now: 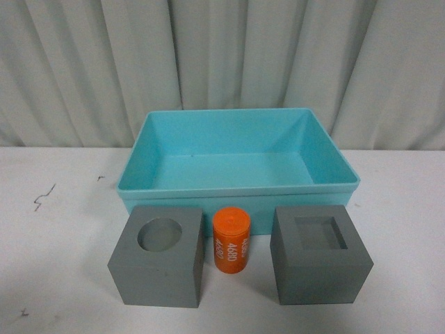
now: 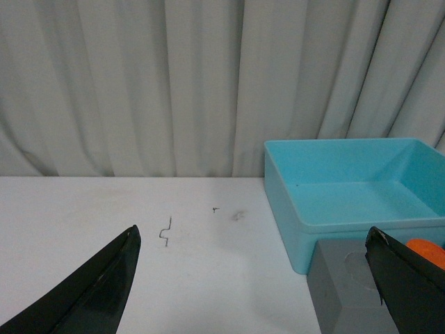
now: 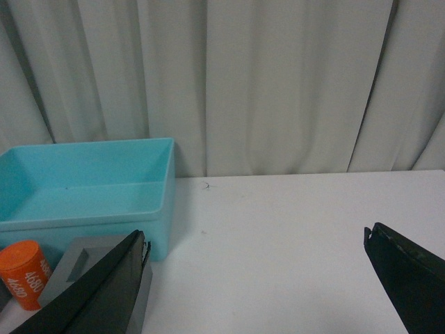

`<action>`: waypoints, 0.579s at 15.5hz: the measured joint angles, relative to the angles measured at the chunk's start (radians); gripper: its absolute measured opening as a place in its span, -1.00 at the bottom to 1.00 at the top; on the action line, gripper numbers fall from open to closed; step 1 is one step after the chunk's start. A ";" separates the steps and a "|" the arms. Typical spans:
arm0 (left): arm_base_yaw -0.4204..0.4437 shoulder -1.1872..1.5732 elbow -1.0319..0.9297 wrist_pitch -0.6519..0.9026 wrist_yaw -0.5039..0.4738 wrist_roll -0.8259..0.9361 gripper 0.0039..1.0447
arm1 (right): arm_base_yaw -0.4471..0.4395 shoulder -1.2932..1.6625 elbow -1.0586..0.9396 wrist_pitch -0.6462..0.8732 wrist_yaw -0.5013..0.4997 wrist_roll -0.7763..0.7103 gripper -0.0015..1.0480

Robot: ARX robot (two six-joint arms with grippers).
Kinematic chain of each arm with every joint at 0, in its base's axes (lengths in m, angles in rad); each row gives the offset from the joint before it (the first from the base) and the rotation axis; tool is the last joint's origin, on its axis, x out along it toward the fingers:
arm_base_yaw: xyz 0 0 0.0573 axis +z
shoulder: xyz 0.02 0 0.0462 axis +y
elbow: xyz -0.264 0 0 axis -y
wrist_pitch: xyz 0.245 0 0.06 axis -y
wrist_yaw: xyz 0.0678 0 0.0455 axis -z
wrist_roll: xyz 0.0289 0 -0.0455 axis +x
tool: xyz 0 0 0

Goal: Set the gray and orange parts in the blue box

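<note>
Pale curtains [image 1: 222, 56] back the white table [image 1: 62, 278] where the light-blue plastic bin [image 1: 236, 191] sits empty, round-recessed gray cube [image 1: 160, 268], orange cylinder [image 1: 231, 243] and square-recessed gray cube [image 1: 320, 268] unplaced just beside it, left tool [image 2: 257, 285] and right tool [image 3: 257, 285] both wide, empty.

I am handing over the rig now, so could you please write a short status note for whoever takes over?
Left end effector: open, empty. Right end effector: open, empty.
The matte gray cube with a round recess, the orange cylinder printed 4680 and the gray cube with a square recess stand in a row on the white table, in front of the light-blue plastic box.
Done: nothing; the box is empty.
Left: all three parts go into the box.
</note>
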State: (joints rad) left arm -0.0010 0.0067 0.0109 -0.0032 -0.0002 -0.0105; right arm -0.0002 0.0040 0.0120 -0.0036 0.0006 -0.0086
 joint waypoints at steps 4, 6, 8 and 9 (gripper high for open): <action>0.000 0.000 0.000 0.000 0.000 0.000 0.88 | 0.000 0.000 0.000 0.000 0.000 0.000 0.87; 0.000 0.000 0.000 0.000 0.000 0.000 0.88 | 0.000 0.000 0.000 0.000 0.000 0.000 0.87; 0.000 0.000 0.000 0.000 0.000 0.000 0.88 | 0.000 0.000 0.000 0.000 0.000 0.000 0.87; 0.000 0.000 0.000 0.000 0.000 0.000 0.88 | 0.000 0.000 0.000 0.000 0.000 0.000 0.87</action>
State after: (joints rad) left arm -0.0010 0.0063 0.0109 -0.0036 -0.0002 -0.0105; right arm -0.0002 0.0040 0.0120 -0.0036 0.0010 -0.0086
